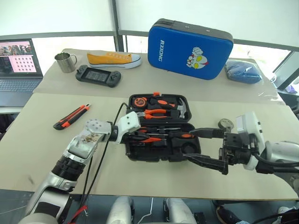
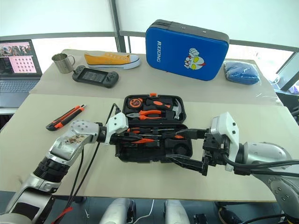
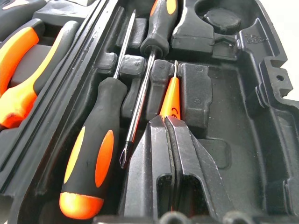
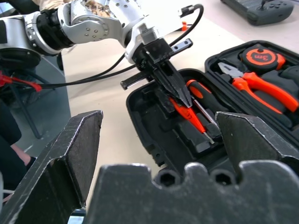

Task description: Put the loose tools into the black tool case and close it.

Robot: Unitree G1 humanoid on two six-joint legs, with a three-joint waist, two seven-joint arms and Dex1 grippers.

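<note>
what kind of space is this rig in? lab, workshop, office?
Probably an office or lab test bench by a window, not a real workshop. The paper-covered table holds staged props: a yellow sneaker, a handheld game console, a metal mug. A laptop sits on a side desk.

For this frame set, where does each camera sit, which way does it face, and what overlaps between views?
Left and right eye views: on the head, looking forward and down over the table at the open black tool case; both arms show.
Left wrist view: along the shut left hand, pinching the slim orange screwdriver inside the case.
Right wrist view: along the open right hand, facing the left hand over the case.
Shared: case, orange screwdriver, left hand.
</note>
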